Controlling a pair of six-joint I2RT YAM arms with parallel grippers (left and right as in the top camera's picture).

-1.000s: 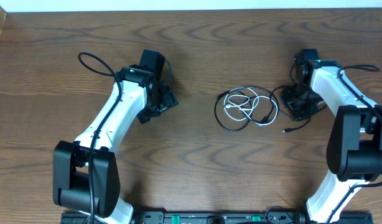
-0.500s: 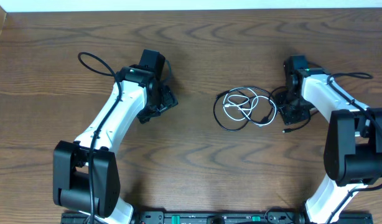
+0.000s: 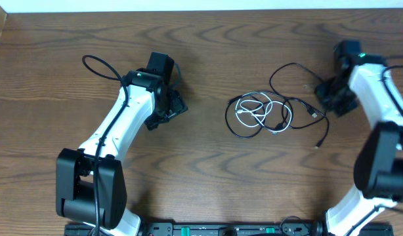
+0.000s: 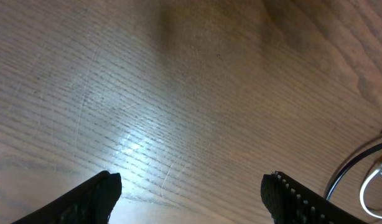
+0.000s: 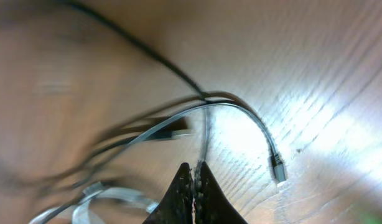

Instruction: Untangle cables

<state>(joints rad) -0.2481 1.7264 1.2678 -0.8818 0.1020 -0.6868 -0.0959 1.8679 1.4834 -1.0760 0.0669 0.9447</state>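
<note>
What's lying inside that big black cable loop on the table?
The coiled white cable lies inside the black loop, with thin black strands crossing it. Which cord is underneath at the crossings is too fine to tell.

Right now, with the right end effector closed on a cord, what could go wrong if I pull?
1. The thin black cord in the right end effector runs back into the tangled white and black loops; the open left end effector hovers apart from them, so pulling may drag or tighten the whole bundle.
2. The cord is pinched only at the jaw tips and might slip out.
</note>
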